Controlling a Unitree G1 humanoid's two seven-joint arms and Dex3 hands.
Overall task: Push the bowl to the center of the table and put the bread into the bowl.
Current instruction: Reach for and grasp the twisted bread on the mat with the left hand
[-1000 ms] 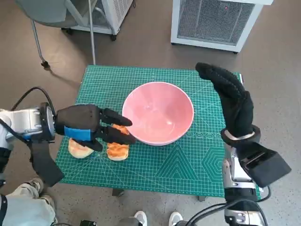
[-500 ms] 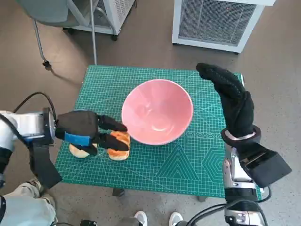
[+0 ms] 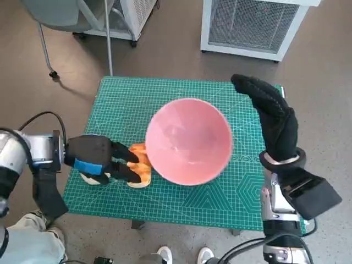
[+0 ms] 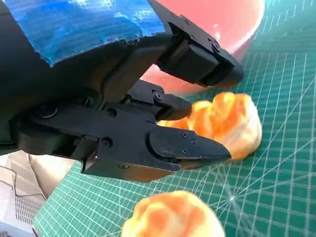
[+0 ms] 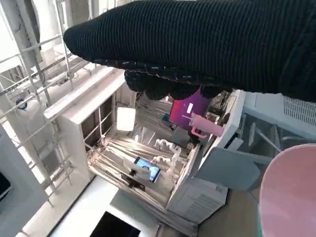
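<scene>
While left hand [image 3: 100,159] is open over bread [image 3: 141,165], pink bowl [image 3: 190,141] newly tipped; right hand [image 3: 270,116] spread, empty.

Green-matted table [image 3: 181,201] with bowl [image 3: 190,140], bread [image 3: 142,165]

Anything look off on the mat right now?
Yes: the pink bowl appears tipped, its rim lifted on the side by the left hand, overlapping the orange-glazed bread roll beneath those fingers. It no longer seems to sit flat.
</scene>
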